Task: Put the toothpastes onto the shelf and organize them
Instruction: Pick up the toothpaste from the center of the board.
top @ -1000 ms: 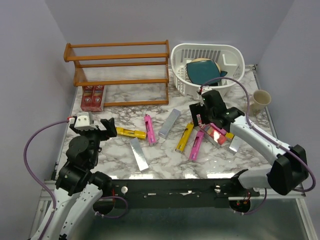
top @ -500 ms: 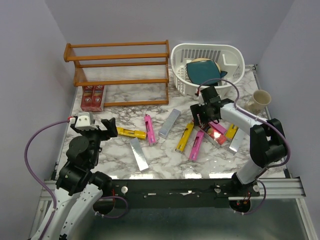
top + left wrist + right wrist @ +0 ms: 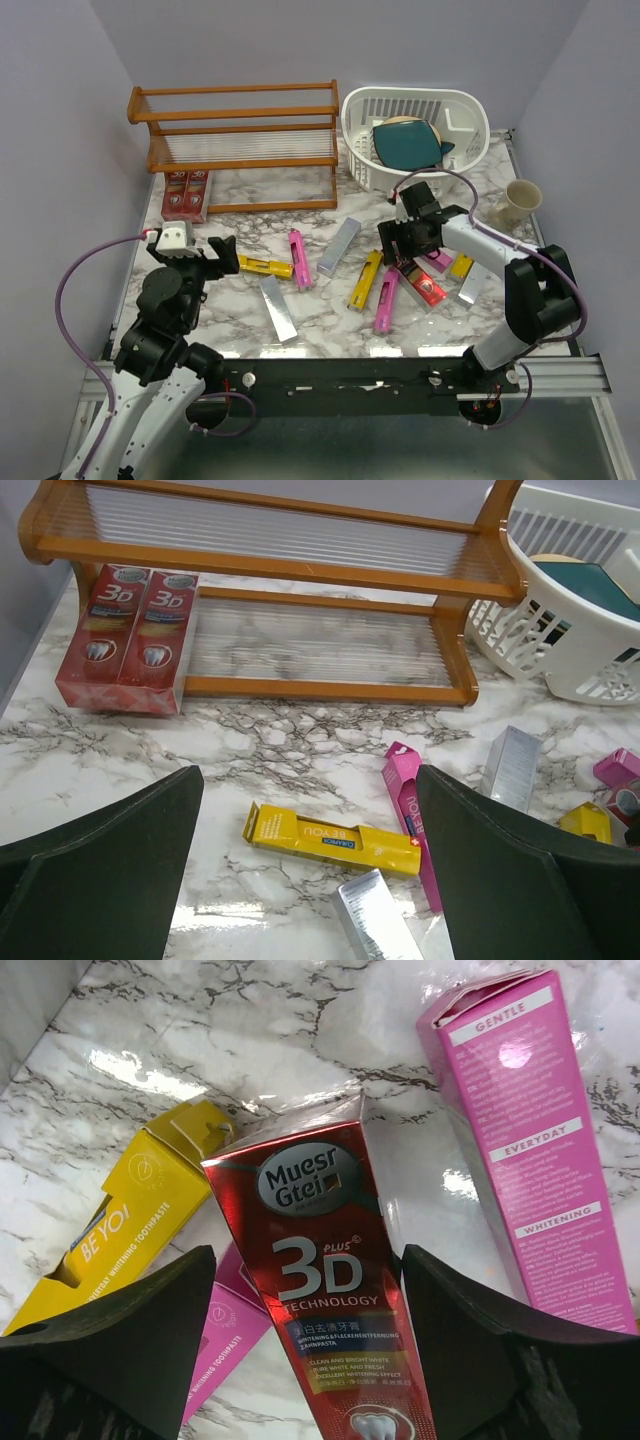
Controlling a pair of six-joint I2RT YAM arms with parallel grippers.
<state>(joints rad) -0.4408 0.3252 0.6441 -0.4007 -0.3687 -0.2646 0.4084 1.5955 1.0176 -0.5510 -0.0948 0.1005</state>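
Black fingers of the right gripper [image 3: 305, 1258] stand open around the two long sides of one red carton [image 3: 325, 1300], close to its flap end. The grip is not yet made. The carton's far end seems to rest among its neighbours on the marble table [image 3: 230, 235].

**Change.** One second ago these jaws stood fully spread over the same pile, and the right forearm lay along the table's right side. The jaws have since narrowed only slightly around the carton, and the arm has folded inward. By this judgement the pick is not yet done. The lift and carry to the shelf [image 3: 240, 113] remain, and the shelf stands well apart at the far left.

**Left gripper** [image 3: 308, 775]. The jaws are fully spread and hold nothing. It hovers over the near-left table, facing a yellow carton [image 3: 330, 842].

**Count of toothpastes.**
- Red: three. One is between the open right jaws. Two red cartons [image 3: 186, 192] lie side by side at the shelf's left foot. It cannot be told whether they rest on the shelf's lowest level or on the table.
- Yellow: three, loose on the table.
- Pink cartons [image 3: 297, 258]: three, loose.
- Silver cartons [image 3: 278, 308]: three, loose.
- Total: twelve.

**Other items.** One white basket [image 3: 470, 112] and one cup [image 3: 522, 200].
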